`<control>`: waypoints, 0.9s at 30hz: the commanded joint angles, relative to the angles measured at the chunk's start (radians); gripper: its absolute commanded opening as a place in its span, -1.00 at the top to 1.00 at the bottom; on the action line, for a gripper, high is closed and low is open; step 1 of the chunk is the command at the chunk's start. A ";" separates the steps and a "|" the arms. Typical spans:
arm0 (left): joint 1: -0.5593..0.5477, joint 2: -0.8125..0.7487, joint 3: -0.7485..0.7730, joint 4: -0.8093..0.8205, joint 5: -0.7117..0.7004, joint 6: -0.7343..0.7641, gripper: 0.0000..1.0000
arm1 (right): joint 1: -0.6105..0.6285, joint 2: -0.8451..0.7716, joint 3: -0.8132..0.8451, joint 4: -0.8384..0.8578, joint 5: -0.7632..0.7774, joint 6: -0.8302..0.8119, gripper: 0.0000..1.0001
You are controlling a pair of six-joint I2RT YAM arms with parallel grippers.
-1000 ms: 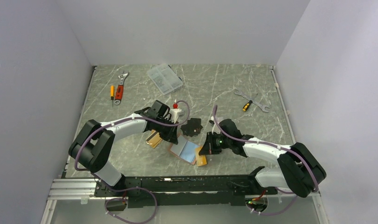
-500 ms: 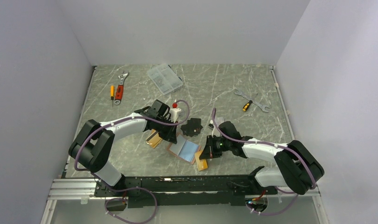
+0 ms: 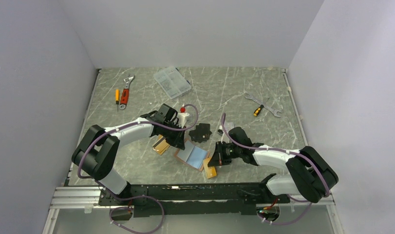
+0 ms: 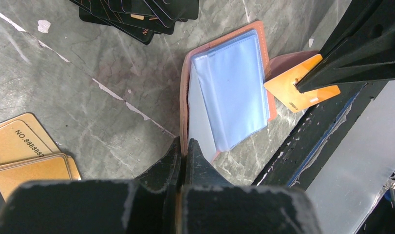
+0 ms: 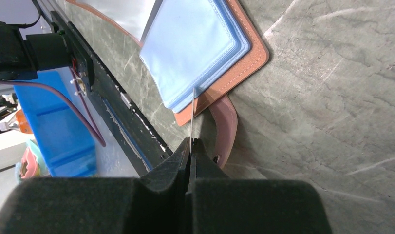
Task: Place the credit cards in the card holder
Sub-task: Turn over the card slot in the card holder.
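Note:
The salmon-pink card holder (image 3: 191, 157) lies open on the table, its pale-blue pockets (image 4: 233, 83) facing up. My left gripper (image 4: 184, 145) is shut on the edge of its pink cover (image 4: 185, 97). My right gripper (image 5: 191, 144) is shut on an orange credit card (image 4: 300, 84), which appears edge-on (image 5: 192, 114) in the right wrist view. That card's far end rests against the wallet's near corner, beside the snap tab (image 5: 227, 130). More gold credit cards (image 4: 25, 156) lie on the table to the left of the wallet, also visible (image 3: 160, 145) in the top view.
A fanned pile of black cards lies just behind the wallet, with a small white bottle (image 3: 184, 117) beside it. A clear compartment box (image 3: 172, 82), an orange-handled wrench (image 3: 125, 91) and a spanner with a screwdriver (image 3: 263, 106) sit farther back. The black base rail (image 3: 195, 190) runs close in front.
My right gripper has shifted slightly left and nearer with the orange card, bringing it closer to the wallet's corner. The left gripper has kept its hold and stayed still.

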 commanded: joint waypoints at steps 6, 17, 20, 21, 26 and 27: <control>0.002 -0.016 0.036 -0.006 0.007 0.027 1.00 | -0.002 0.026 0.032 0.073 -0.033 -0.007 1.00; 0.003 -0.021 0.034 -0.008 0.010 0.030 1.00 | -0.002 0.039 0.054 0.087 -0.042 -0.013 1.00; 0.002 -0.018 0.037 -0.009 0.014 0.030 1.00 | -0.002 0.035 0.069 0.063 -0.036 -0.025 1.00; 0.002 -0.018 0.039 -0.009 0.014 0.030 1.00 | -0.002 0.038 0.076 0.052 -0.035 -0.031 1.00; 0.002 -0.020 0.040 -0.008 0.019 0.030 1.00 | -0.002 0.057 0.090 0.060 -0.043 -0.034 1.00; 0.003 -0.022 0.039 -0.008 0.019 0.030 1.00 | -0.002 0.064 0.092 0.066 -0.046 -0.031 1.00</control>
